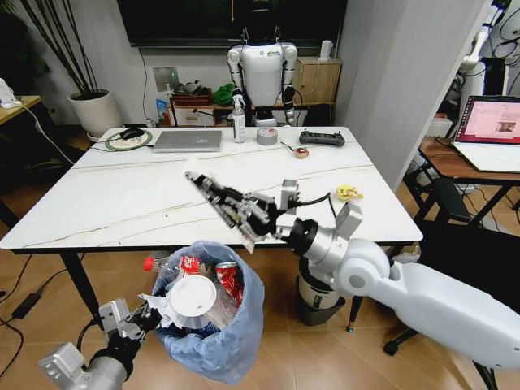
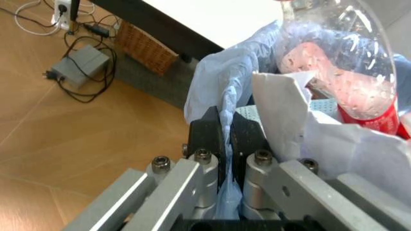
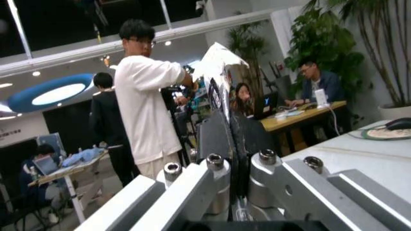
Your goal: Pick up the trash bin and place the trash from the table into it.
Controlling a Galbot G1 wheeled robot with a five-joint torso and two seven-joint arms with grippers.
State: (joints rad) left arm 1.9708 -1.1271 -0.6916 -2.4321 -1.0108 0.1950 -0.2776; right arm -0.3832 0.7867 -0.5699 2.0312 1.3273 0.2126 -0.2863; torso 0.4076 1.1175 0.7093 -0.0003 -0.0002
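Two grippers are at work on my screens. My left gripper (image 1: 146,318) sits low, below the near edge of the table (image 1: 114,199), and its fingers (image 2: 209,132) are pressed together on the crinkly light-blue bag that lines the trash bin (image 1: 223,341); in the left wrist view the bag's rim runs straight down between the two black pads. That bin hangs just outside the table's near edge, toward its middle, and I see it heaped with trash: a white paper plate or bowl on top, a clear red-capped bottle (image 1: 166,264) lying across the rim, a red can (image 1: 230,280) and crumpled white paper. My right gripper (image 1: 203,185) reaches out over the near part of the tabletop, above and a little beyond the bin, with its fingers closed on a thin, shiny crumpled wrapper (image 3: 222,72) that sticks up past the fingertips in the right wrist view. Near the table's right edge lies a small yellow piece of litter (image 1: 349,192). Along the far edge I see a laptop (image 1: 188,140), a spray bottle (image 1: 238,120), a tape roll (image 1: 266,136) and a black controller (image 1: 322,138).
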